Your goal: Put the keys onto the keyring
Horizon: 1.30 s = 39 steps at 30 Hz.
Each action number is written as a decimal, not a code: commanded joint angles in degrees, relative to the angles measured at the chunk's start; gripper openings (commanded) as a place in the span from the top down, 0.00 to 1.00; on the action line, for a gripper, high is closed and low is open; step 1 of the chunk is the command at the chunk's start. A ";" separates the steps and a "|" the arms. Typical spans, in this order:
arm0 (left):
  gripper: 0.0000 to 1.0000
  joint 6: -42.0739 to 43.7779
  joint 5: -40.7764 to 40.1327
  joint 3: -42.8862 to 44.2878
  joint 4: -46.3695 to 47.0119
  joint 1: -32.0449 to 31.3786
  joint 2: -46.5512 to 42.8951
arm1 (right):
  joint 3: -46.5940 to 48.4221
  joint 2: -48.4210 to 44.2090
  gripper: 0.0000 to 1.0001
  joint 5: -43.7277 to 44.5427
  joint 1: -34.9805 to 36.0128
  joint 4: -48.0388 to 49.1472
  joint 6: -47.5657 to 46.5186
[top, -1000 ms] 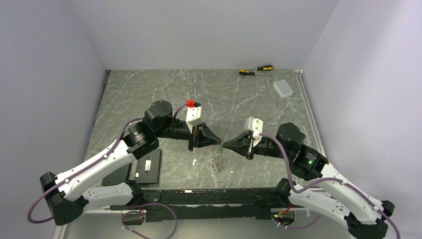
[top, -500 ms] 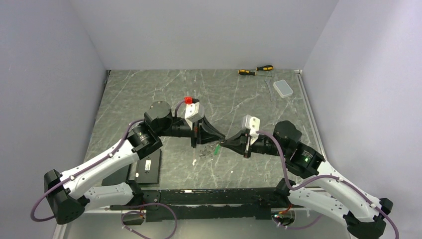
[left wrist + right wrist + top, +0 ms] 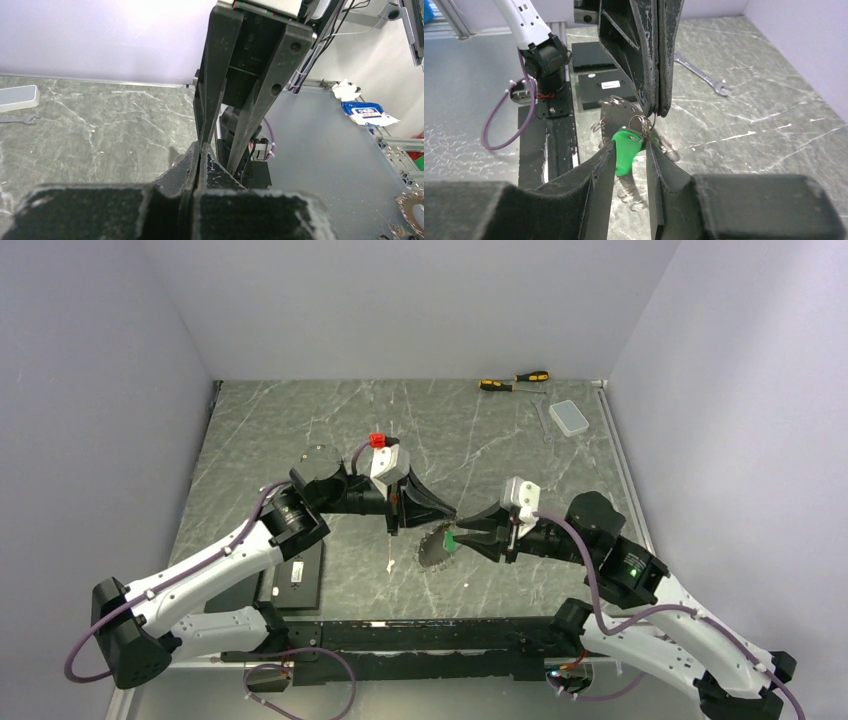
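Note:
My left gripper is shut on the top of the keyring, a dark toothed ring that hangs from its tips above the table. In the right wrist view the keyring hangs behind a small wire loop, and the key's bright green head dangles from that loop. My right gripper is open, its fingertips on either side of the green head without clamping it. The green key shows in the top view between both grippers. The key's blade is hidden.
Two yellow-and-black screwdrivers, a silver wrench and a pale box lie at the back right. A flat black box lies at the near left. The right wrist view shows the wrench and black boxes.
The left gripper has barely moved, but its keyring has turned from edge-on to face-on. The right gripper has drawn back a little, and the green key now sits between its open fingers.

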 commanded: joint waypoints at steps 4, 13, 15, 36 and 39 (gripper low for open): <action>1.00 -1.86 -0.17 -0.61 6.37 -0.31 -0.16 | -0.33 -1.92 0.68 2.68 0.10 2.88 0.53; 1.00 -2.29 -0.70 -1.78 7.51 -0.32 -1.13 | -0.60 -1.22 0.68 4.80 0.06 6.73 0.96; 1.00 -2.47 -0.78 -2.01 7.96 -0.31 -1.23 | -0.47 -0.76 0.68 4.87 0.10 7.51 0.97; 1.00 -3.47 -7.45 -4.51 10.84 -0.34 -2.99 | -0.11 1.02 0.75 6.01 0.10 7.86 0.78; 1.00 -4.25 -8.13 -4.97 12.09 -0.27 -3.08 | -0.62 0.12 0.75 6.93 0.10 8.76 1.16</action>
